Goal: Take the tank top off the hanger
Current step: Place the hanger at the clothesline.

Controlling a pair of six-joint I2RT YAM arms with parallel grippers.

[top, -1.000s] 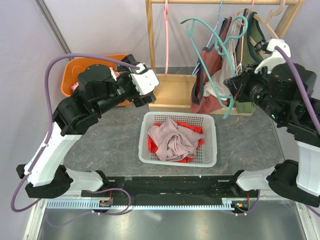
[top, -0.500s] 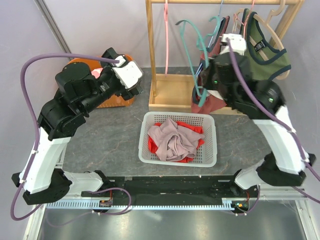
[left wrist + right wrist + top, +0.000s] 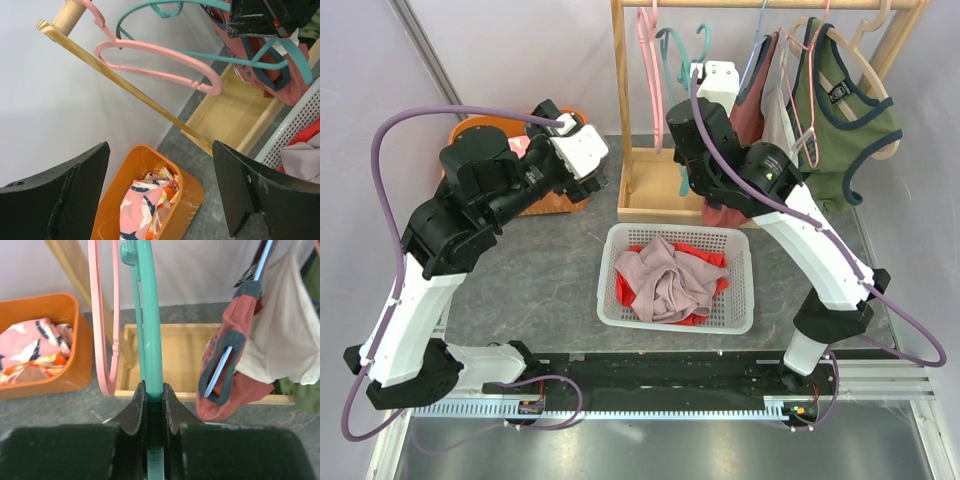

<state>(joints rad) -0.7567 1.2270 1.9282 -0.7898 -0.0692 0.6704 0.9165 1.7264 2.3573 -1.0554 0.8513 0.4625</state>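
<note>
Right gripper point(image 3: 154, 402): your jaws are pinched narrow on the lower bar of the teal hanger point(image 3: 150, 330), which runs straight up the middle of the right wrist view. The hanger is bare. From overhead it sits at top centre, beside the pink hanger point(image 3: 648, 60); you cannot tell whether its hook is over the rail of the wooden rack point(image 3: 620, 100).

Left gripper point(image 3: 160, 150): spread wide, nothing between the fingers. It hangs in the upper left of the overhead view, above the orange bin point(image 3: 191, 190), which holds a patterned cloth point(image 3: 147, 200).

Tank tops: two on hangers at the upper right of the overhead view.
- rust-red tank top point(image 3: 757, 100), just right of your right arm; the right wrist view shows it on a blue hanger point(image 3: 220, 365).
- olive tank top point(image 3: 840, 120), dark trim, on a pale hanger, farthest right.
- a white garment point(image 3: 782, 110) hangs between them.

White basket point(image 3: 742, 290), centre of the table: a mauve garment point(image 3: 665, 280) bunched on top of a red garment point(image 3: 715, 262). Neither gripper is touching it.
</note>
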